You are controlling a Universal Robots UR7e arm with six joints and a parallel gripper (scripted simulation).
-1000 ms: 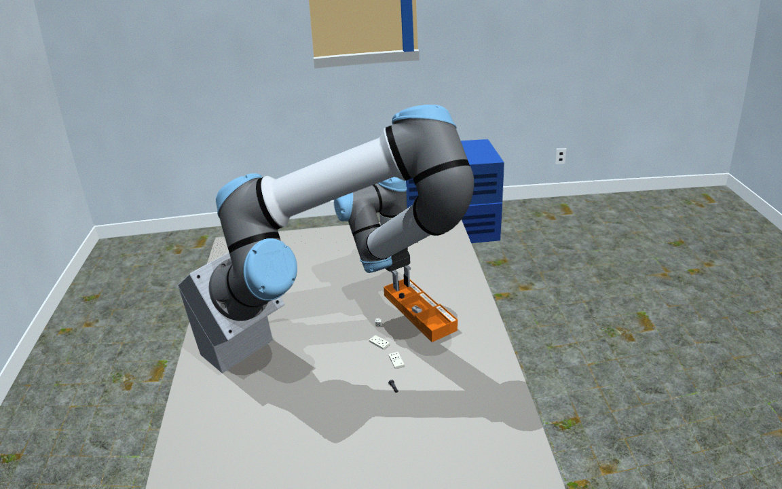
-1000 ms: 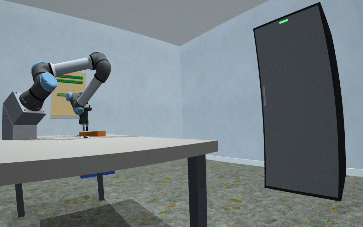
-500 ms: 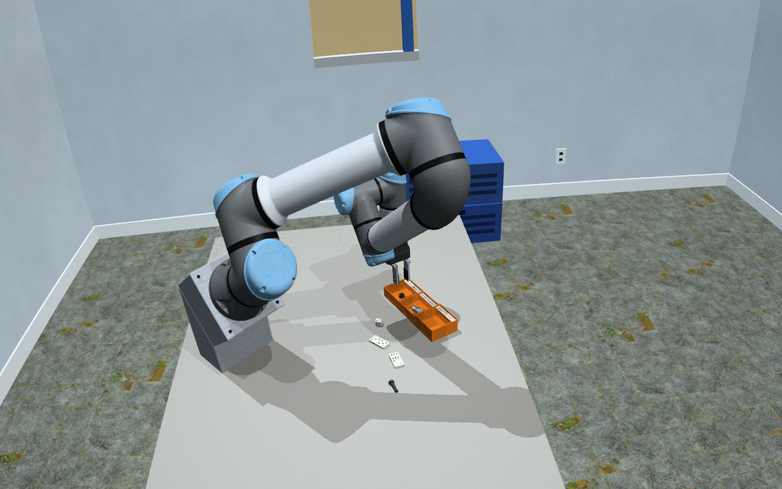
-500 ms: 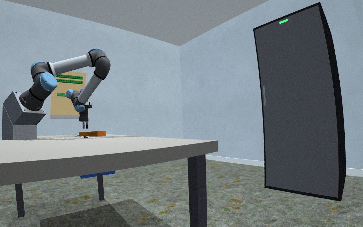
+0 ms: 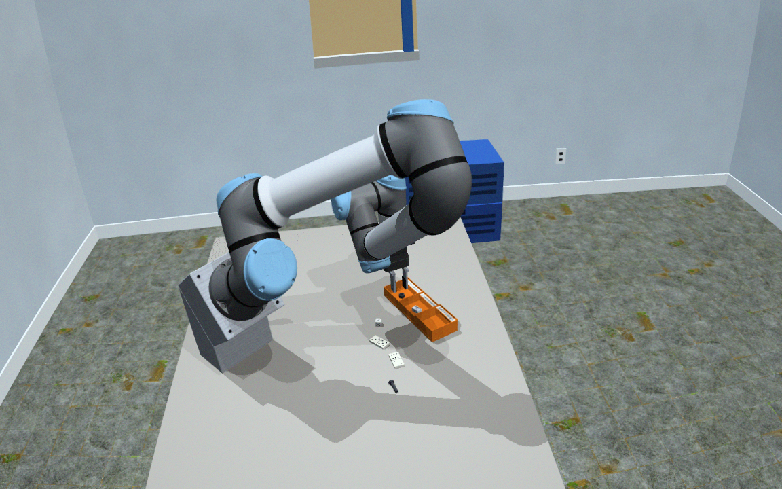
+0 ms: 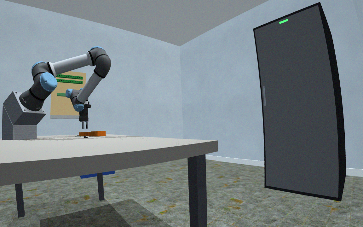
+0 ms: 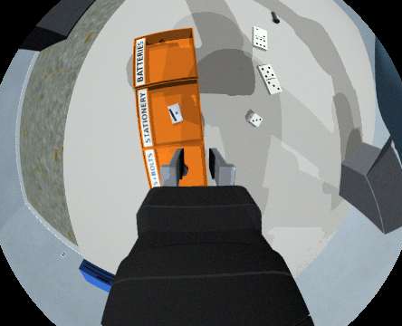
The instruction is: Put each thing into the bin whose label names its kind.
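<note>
matt orange plastic-looking bins, smooth matt tabletop

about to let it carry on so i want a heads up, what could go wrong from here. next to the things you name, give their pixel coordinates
The dark bolt (image 5: 392, 385) (image 7: 275, 17) lies outside the bins; it could be overlooked, though a bolts label suits it.

The dominoes (image 5: 379, 341) (image 5: 396, 360) (image 7: 270, 79) (image 7: 260, 38) and die (image 5: 379, 322) (image 7: 254, 119) match no readable label, so binning them would probably be wrong.

The gripper (image 5: 399, 288) (image 6: 84, 127) (image 7: 196, 158) hangs open above the bins; moving low might knock a wall.

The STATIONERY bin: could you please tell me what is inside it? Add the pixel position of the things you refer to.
One small whitish-grey item (image 5: 416, 308) (image 7: 176, 113) with a dark slot, likely a sharpener; its underside is hidden.
</note>
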